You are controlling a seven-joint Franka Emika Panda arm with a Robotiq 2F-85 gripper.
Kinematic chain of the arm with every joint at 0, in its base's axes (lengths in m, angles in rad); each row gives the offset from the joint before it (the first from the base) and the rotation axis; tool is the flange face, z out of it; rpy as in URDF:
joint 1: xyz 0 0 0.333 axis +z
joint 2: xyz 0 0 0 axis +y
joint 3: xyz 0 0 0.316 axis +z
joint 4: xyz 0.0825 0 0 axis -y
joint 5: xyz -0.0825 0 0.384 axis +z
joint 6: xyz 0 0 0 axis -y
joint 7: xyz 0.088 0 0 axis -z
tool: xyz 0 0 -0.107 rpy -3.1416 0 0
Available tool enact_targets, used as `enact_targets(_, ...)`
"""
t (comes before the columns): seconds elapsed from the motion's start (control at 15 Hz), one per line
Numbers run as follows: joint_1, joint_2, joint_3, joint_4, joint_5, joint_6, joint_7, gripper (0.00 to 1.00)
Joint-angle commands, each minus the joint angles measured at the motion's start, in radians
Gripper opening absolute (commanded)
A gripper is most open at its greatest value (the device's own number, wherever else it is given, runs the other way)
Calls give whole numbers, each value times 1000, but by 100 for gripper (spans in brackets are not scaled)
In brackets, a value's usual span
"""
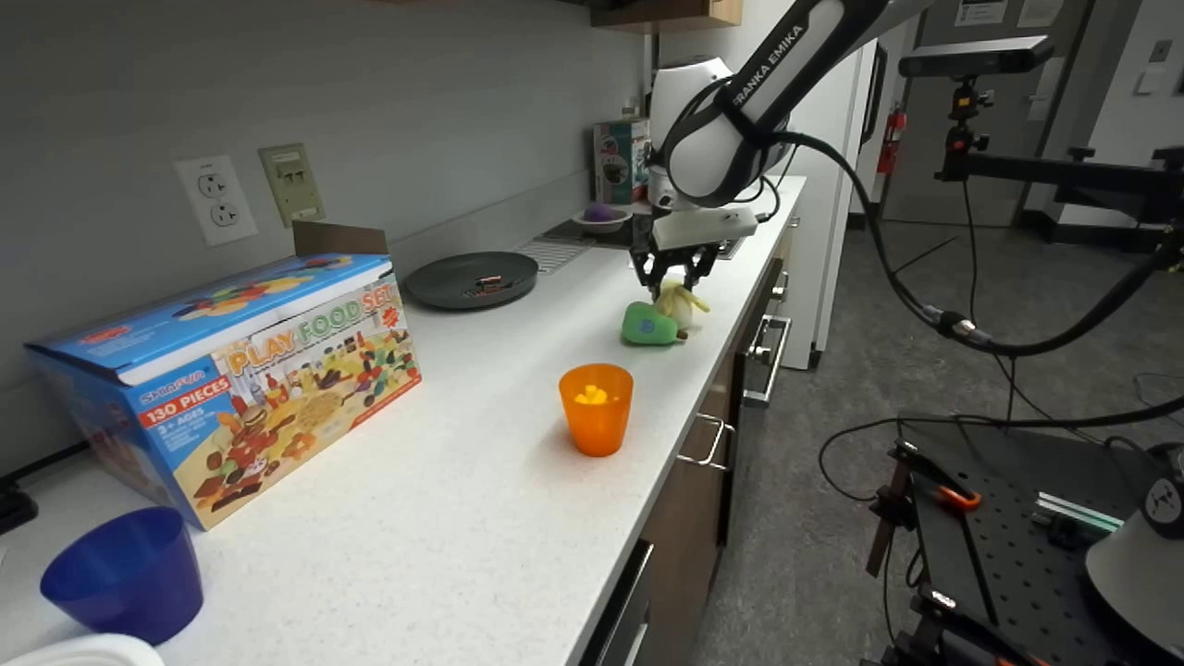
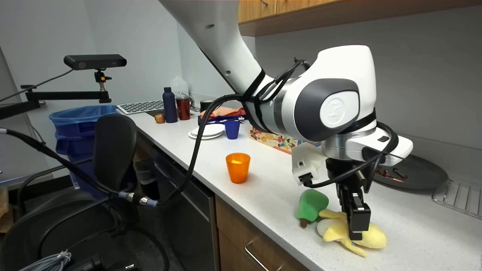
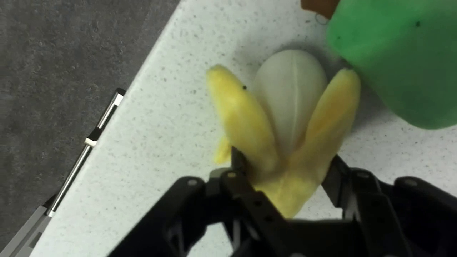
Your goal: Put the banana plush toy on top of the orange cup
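Observation:
The pale yellow banana plush toy lies on the counter in an exterior view, with its peel flaps spread around a whitish middle. My gripper points down over it, one finger on each side of its yellow body. Both fingers appear to touch and squeeze the plush; the wrist view shows the banana between them. In the exterior views the gripper hides part of the banana. The orange cup stands upright farther along the counter, also seen in an exterior view. Small yellow pieces show inside it.
A green plush lies right beside the banana. The counter's front edge is close by. A play food box, a dark pan and a blue cup stand on the counter. White plates lie near the blue cup.

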Motion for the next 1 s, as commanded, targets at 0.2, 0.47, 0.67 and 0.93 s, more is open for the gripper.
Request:
enact_targets(0.2,18,-81,-27,-22,20,-1,-22,2)
enact_targets(0.47,12,-195,0,-70,32,-7,-113,3)
enact_targets(0.67,17,-297,36,-130,70,-18,-213,3)
enact_targets(0.93,40,-421,94,-213,140,-29,-336,3)
